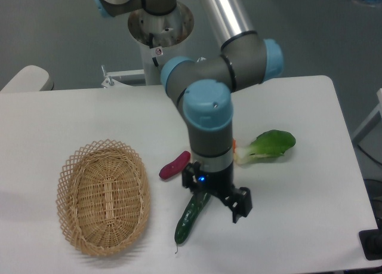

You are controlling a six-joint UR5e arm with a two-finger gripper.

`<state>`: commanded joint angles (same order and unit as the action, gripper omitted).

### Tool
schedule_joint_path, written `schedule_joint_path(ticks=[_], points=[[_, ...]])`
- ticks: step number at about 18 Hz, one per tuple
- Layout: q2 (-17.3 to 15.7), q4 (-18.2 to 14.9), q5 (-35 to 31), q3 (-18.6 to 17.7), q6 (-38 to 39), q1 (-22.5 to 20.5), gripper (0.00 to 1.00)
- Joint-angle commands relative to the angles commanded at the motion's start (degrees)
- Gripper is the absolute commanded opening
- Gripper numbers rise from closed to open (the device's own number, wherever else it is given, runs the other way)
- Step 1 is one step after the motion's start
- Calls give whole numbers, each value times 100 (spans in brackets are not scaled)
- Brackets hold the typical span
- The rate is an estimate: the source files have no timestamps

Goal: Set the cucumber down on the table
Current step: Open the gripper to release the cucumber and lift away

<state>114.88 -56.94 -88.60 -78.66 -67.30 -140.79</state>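
White and round-cornered, the worktop (89,113) stretched under me against a grey floor. My pincer (216,197) pointed down near the front edge, its fingers spread apart. The cucumber (190,216) lay on the worktop, slanting from under my pincer toward the front left, its thin stem tip nearest the edge; its upper end sat between or just behind my fingers, and I could not tell whether they touched it. 1 magenta vegetable (174,165) lay just left of my wrist. 1 leafy green vegetable (267,146) rested to the right. 1 wicker basket (103,196) stood well left.
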Motion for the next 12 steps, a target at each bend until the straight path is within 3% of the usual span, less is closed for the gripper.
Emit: schedule_joint_path(ticks=[6,9,12], points=[[-247,-440,9,-70,-2047,-475,100],[-343,-485,35,-219,-2550,-634,100],[-370,-468,44,-264,-2577,-643,100]])
